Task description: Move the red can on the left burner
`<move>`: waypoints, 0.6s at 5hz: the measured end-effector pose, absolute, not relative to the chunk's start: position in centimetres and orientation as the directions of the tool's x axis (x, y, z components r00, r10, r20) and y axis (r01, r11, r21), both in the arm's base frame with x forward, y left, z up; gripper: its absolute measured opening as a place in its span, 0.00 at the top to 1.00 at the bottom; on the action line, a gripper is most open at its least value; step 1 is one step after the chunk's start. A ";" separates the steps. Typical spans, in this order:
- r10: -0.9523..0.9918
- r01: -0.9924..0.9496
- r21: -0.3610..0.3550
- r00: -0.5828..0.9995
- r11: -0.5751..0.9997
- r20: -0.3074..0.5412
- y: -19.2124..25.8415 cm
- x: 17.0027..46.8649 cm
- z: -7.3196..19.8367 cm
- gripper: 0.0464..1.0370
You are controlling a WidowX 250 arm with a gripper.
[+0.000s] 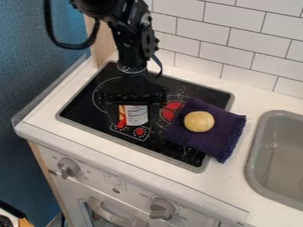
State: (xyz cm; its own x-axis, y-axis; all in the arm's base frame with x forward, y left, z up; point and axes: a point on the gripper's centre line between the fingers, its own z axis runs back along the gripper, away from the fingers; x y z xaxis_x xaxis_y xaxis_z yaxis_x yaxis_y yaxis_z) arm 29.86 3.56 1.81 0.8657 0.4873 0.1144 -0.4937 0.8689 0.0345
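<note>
The black gripper (134, 95) hangs over the cooktop (80, 114), and whether it grips anything cannot be told; the move looks unfinished. The purple cloth (220, 137) lies over the cooktop's right side, apparently out of the way of the left burner (102, 88), where the can (136, 115), now upright beneath the gripper near the front markings, has yet to be set; a yellowish ball (199, 121) rests on the cloth.

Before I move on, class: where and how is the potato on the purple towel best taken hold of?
Probably by opposite sides of its widest part, coming from above: the potato is rounded, its top is uncovered, and the purple towel lies beneath it.
</note>
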 end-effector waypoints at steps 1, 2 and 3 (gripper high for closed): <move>0.538 -0.549 0.044 0.830 0.835 0.146 4.6 31.8 1.6 0.04; 0.613 -0.626 0.023 0.771 0.780 0.174 6.7 34.1 2.1 0.04; 0.659 -0.677 0.039 0.727 0.735 0.191 8.5 35.1 2.3 0.04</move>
State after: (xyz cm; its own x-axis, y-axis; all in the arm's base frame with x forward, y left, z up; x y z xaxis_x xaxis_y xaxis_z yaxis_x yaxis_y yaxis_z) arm 35.14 8.49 2.34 0.7274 0.6593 0.1906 -0.6766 0.7353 0.0390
